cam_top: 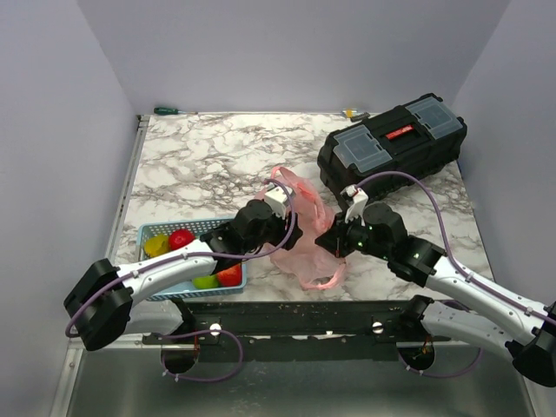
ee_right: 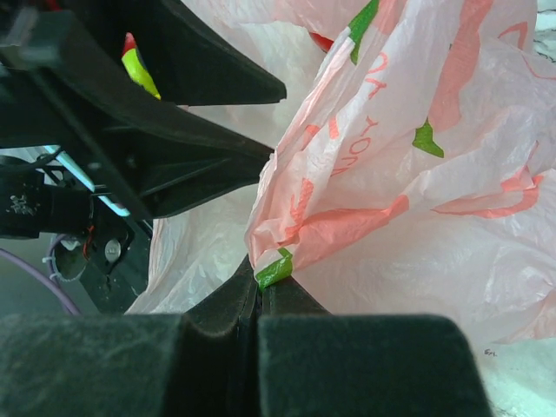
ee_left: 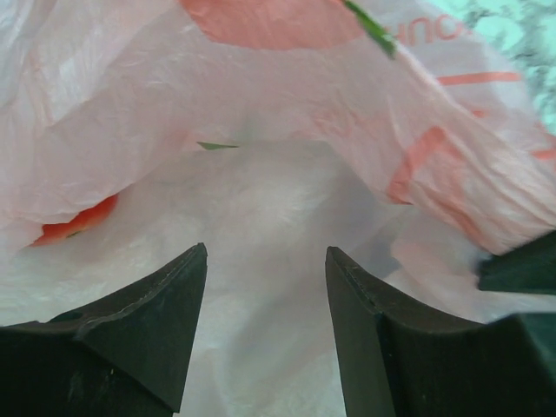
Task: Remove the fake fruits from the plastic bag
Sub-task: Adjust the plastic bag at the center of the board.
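The pink plastic bag [cam_top: 306, 248] lies crumpled mid-table between both arms. My right gripper [ee_right: 261, 282] is shut on a fold of the plastic bag [ee_right: 408, 174] at its edge and holds it up. My left gripper [ee_left: 266, 252] is open inside the mouth of the plastic bag [ee_left: 287, 113], with only thin film between its fingers [ee_left: 156, 321]. An orange-red patch [ee_left: 74, 224] shows through the film at left; I cannot tell if it is a fruit or print. Fake fruits lie in the blue basket [cam_top: 149, 231]: a yellow one [cam_top: 156, 245], two red ones [cam_top: 181, 238] and a green one [cam_top: 206, 281].
A black toolbox [cam_top: 391, 143] stands at the back right, close behind the right arm. A green-handled screwdriver [cam_top: 174, 111] lies at the far left edge. The basket sits under the left arm near the front edge. Grey walls enclose the table.
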`<state>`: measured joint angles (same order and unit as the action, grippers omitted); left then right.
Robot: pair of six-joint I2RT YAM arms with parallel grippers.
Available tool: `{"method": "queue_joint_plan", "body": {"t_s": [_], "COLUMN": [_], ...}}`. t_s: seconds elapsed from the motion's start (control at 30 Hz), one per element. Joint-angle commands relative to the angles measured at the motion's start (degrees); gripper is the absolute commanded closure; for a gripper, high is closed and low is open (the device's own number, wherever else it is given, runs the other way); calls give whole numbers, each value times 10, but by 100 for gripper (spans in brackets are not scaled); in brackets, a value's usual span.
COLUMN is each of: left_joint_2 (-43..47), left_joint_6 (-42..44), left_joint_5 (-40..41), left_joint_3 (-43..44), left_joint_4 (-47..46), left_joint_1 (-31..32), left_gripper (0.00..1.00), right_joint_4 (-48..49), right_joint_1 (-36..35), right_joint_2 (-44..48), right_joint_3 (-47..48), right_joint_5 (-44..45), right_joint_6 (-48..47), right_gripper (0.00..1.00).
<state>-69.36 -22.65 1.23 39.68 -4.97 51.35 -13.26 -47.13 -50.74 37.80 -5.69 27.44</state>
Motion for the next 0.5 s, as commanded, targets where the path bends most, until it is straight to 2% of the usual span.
{"method": "queue_joint_plan", "body": {"t_s": [0.0,0.1,0.13,0.17,0.2,0.27,0.37,0.47], "left_joint_2": [-30,-40,-41,-39,-33,-14,18,44], "left_joint_6": [28,21,20,18,15,10,7,-1], "left_joint_5": [71,71,70,70,68,61,44,37], "left_joint_3": [-2,-10,-15,-16,-17,-32,-65,-82], "left_joint_4": [2,-11,-18,-18,-15,-24,-59,-60], "left_joint_1": [3,3,3,3,3,3,3,4], "left_gripper": [47,49,49,50,51,51,51,49], "right_joint_4": [11,3,-4,-19,-34,-67,-87,-91], "right_joint_1": [0,0,0,0,0,0,0,0], "right_joint_2": [-2,-1,-2,-5,-12,-33,-64,-93], "right_joint_3": [2,9,13,19,28,55,97,143], "right_joint_5": [3,17,38,74,104,140,158,177], "right_joint_6": [5,9,10,15,19,11,-16,-55], "right_gripper": [99,99,95,84,64,38,18,8]}}
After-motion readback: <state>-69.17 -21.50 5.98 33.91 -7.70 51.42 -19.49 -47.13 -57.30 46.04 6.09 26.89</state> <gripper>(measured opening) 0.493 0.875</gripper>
